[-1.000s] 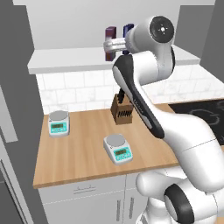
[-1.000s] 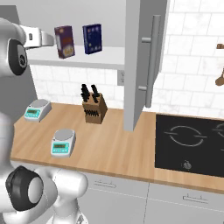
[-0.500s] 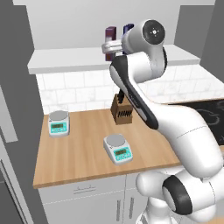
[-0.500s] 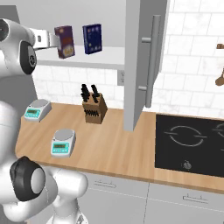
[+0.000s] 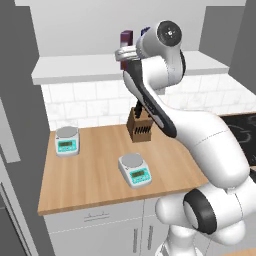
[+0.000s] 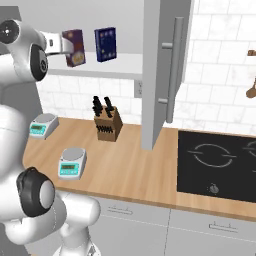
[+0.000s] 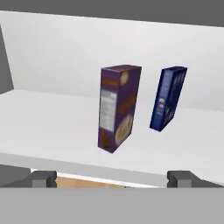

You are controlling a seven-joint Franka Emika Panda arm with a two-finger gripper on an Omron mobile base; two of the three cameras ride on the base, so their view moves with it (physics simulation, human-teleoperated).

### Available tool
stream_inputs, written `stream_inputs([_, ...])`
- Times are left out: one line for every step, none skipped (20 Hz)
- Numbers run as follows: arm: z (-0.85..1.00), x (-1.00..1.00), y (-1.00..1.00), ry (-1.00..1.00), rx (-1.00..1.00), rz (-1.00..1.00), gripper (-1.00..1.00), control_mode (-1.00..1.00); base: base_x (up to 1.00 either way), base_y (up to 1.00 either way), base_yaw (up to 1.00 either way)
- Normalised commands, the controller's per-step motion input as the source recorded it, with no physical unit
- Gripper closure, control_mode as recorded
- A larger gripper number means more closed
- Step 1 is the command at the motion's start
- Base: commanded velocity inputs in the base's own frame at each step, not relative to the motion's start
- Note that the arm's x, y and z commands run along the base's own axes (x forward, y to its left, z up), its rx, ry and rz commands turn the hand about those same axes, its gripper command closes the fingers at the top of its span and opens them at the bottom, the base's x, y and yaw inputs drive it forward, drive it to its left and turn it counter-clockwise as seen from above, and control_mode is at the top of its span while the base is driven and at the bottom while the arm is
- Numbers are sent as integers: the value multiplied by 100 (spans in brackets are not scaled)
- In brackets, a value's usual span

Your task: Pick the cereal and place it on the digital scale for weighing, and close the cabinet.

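Straight ahead of your wide-open gripper [image 7: 112, 177], just beyond the shelf edge, the cereal [image 7: 119, 107] stands upright, nothing grasped.

white shelf [image 7: 52, 131]: cereal [image 7: 119, 107], blue box [image 7: 167, 98]

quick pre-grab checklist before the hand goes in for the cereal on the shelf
1. Hand open: ok, fingertips stand wide apart.
2. Hand faces the cereal: ok, box sits between the fingertips ahead, not yet reached.
3. Cereal upright on the cabinet shelf: ok.
4. Space from the dark blue box: ok, a clear gap beside the cereal.
5. Digital scale platter bare: ok, nothing on it.
6. Cabinet door open: ok, to be closed later.
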Motion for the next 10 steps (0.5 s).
stream_inputs([0,21,0,7,-1,-2,-100,-100,0,0,0])
stream_inputs([0,17,4,5,-1,-2,-100,-100,0,0,0])
stream_inputs([0,16,6,5,-1,-3,-100,-100,0,0,0])
stream_inputs([0,14,8,3,-1,-3,-100,-100,0,0,0])
stream_inputs([-1,13,9,2,0,-3,-100,-100,0,0,0])
stream_inputs([-3,10,9,1,0,-3,-100,-100,0,0,0])
stream_inputs([-4,6,6,0,0,-3,-100,-100,0,0,0])
stream_inputs([-7,4,5,0,0,-3,-100,-100,0,0,0])
stream_inputs([-7,6,6,0,0,-3,-100,-100,0,0,0])
stream_inputs([-9,11,4,0,0,-3,-100,-100,0,0,0])
